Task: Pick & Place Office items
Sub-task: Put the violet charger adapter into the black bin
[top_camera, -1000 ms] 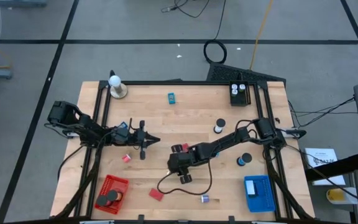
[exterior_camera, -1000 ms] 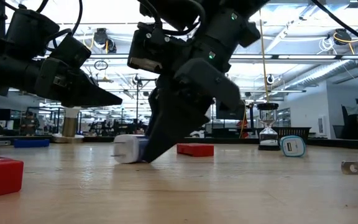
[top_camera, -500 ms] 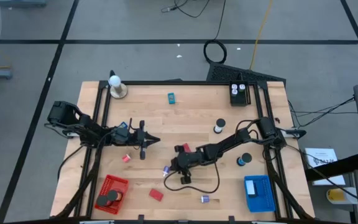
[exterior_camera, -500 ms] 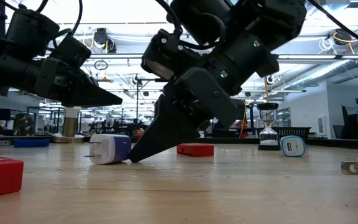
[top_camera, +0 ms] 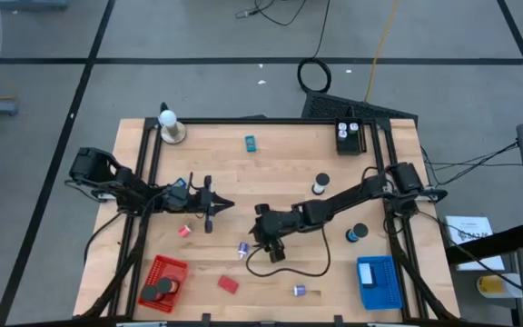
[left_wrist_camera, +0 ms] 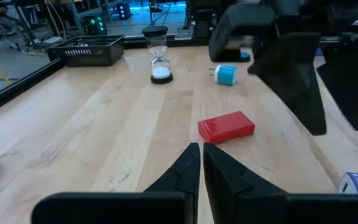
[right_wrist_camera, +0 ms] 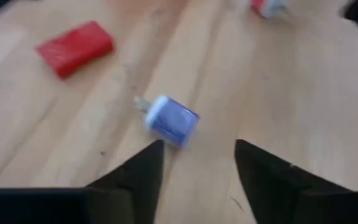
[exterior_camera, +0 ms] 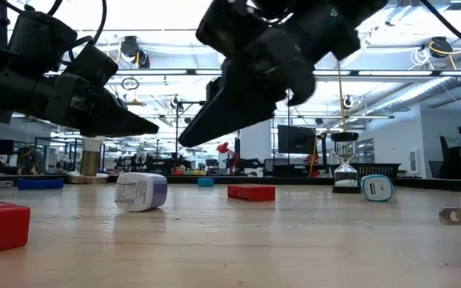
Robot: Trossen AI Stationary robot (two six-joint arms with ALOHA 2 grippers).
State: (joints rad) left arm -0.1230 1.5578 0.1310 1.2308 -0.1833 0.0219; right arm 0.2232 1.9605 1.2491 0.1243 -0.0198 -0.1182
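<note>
Along the 6 o'clock edge of the desk (top_camera: 271, 173), high view: red mesh basket (top_camera: 163, 283) at 7 with a dark item inside, blue mesh basket (top_camera: 376, 282) at 5, a red block (top_camera: 228, 283) and a small purple-white piece (top_camera: 299, 291) between them. Slightly farther in, a purple-and-white plug block (top_camera: 242, 249) lies loose on the wood, near desk centre toward 6. Right tool (top_camera: 263, 238) hangs just beside it on the 3 o'clock side, lifted clear of the desk in the low view, fingers (right_wrist_camera: 263, 174) spread apart, holding nothing; right wrist view has the block on bare wood just ahead of the gap, not touched. Small red piece (top_camera: 183, 231) at 8. Left tool (top_camera: 222, 205) hovers at about 9, left of centre, fingers (left_wrist_camera: 188, 167) pinched together, empty. Second red block (left_wrist_camera: 226, 126) lies ahead of it in the left wrist view. Blue-black roll (top_camera: 358, 233) at 4, black-and-white roll (top_camera: 320, 185) at 2. Far edge: teal piece (top_camera: 251, 142) at 12, black box (top_camera: 350, 136) at 1, white ball on tan base (top_camera: 170, 126) at 11.
</note>
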